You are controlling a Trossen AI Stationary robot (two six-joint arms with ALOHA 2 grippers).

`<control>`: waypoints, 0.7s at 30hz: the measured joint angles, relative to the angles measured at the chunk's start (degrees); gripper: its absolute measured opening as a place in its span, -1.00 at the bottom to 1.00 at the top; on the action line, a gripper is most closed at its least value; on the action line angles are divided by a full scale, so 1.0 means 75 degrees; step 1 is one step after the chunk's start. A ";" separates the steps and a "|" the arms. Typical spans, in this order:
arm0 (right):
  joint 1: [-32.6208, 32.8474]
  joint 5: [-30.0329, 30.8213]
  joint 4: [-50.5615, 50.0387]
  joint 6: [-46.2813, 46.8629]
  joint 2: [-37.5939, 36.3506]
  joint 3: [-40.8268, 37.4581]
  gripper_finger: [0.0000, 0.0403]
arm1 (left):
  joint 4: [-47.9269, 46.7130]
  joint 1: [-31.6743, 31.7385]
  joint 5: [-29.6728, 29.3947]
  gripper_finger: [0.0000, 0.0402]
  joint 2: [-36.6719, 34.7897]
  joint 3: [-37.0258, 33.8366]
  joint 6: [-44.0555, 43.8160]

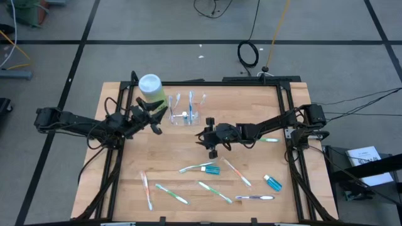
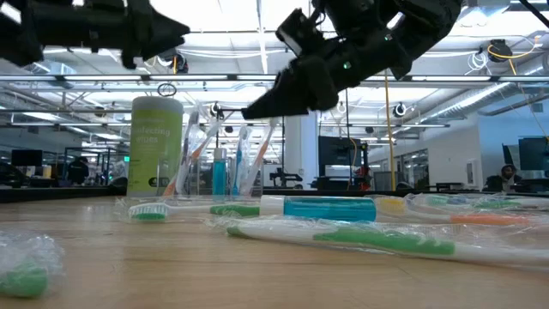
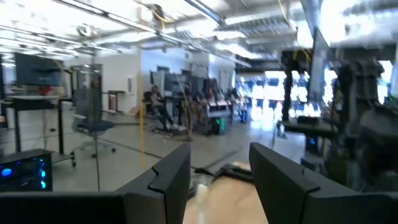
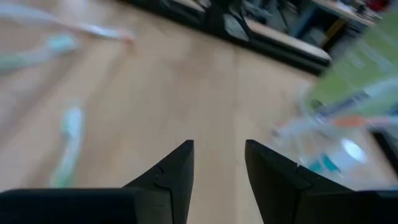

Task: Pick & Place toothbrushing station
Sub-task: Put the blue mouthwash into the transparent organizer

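Toothbrushes and toothpaste tubes lie scattered over the near half of the pale wooden table (image 1: 188,154). The small clear plastic cup (image 1: 186,112) stands near the far edge, just beside the light-green bottle with a white cap (image 1: 151,88); several thin toothbrushes stand upright inside the cup, along with a blue item that the low view shows among them. A green-and-white toothbrush (image 1: 196,167) lies touching a small blue toothpaste tube (image 1: 213,169) around the table's middle. A pink-handled toothbrush (image 1: 237,172) lies slanted just beside them, a second blue tube (image 1: 272,182) sits nearer the right rail, and a blue-handled toothbrush (image 1: 254,198) lies near the front. More green toothbrushes (image 1: 171,194) and a pink one (image 1: 146,188) lie toward the front left. Another green toothbrush (image 1: 267,140) lies under the right arm.

The left gripper (image 1: 152,117) hovers between the bottle and the cup, its fingers (image 3: 171,180) parted with nothing between them. The right gripper (image 1: 210,135) hangs above bare wood near the cup, its fingers (image 4: 177,171) likewise spread apart and empty.
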 joint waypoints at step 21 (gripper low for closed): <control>0.0003 -0.0757 -0.0510 0.0661 0.0000 0.0000 -0.33 | -0.4445 -0.0116 0.0124 -0.15 0.0920 0.2259 -0.0242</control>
